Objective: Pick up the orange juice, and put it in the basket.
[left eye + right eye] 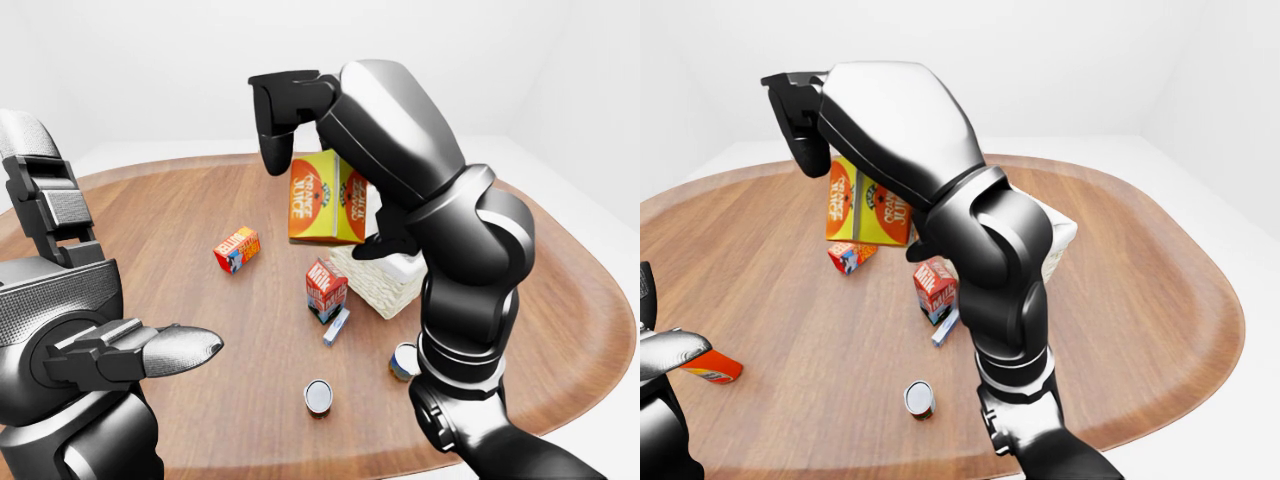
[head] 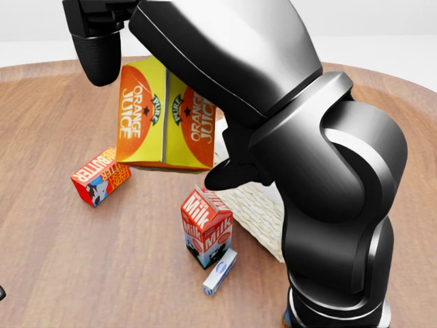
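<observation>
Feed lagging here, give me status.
Right hand shut on orange juice, lifted off the table. Left hand open, idle. Basket behind arm; milk carton beside it.

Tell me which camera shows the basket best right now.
The left-eye view: the basket shows its woven wall and white liner beneath the right hand. The head view shows only a woven strip; the right-eye view just a white corner behind the arm.

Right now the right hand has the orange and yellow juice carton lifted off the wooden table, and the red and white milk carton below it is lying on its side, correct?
Not quite. The right hand does hold the orange and yellow juice carton above the wooden table, but the red and white milk carton stands upright, as the head view shows.
</observation>
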Tool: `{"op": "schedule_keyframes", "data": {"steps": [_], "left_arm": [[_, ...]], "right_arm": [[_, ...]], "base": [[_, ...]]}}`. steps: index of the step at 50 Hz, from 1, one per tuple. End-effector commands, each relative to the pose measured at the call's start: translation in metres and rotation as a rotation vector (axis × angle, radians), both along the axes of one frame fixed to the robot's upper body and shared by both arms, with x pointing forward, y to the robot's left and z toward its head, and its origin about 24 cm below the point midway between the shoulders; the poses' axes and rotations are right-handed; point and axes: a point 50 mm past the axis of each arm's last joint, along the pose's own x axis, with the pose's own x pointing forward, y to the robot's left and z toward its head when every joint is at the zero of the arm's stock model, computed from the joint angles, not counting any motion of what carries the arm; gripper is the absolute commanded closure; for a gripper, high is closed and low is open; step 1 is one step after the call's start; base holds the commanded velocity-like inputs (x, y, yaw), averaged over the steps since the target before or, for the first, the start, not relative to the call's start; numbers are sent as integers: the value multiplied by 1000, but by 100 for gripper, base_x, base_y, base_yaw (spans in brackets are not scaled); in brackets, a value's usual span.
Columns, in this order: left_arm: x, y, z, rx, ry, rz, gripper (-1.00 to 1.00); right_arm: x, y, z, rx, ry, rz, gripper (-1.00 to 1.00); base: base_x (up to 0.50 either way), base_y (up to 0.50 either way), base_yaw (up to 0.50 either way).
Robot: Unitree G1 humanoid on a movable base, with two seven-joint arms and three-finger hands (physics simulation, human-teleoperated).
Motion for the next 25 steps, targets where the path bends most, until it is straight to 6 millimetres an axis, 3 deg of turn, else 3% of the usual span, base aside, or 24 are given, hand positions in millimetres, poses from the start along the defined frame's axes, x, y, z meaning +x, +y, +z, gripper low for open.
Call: {"op": "schedule_keyframes", "data": {"steps": [1,13,25], "left_arm": [[0,0,0,0,0,0,-100],[0,0,0,0,0,0,-100],[0,0,0,0,0,0,-100]], "right_arm": [[1,-5,22,8,-46,55,100],[6,-18,39,113,-93,133,100],[15,-29,43,189,-96,139,100]], "base": [[0,0,0],[0,0,0],[0,0,0]]}}
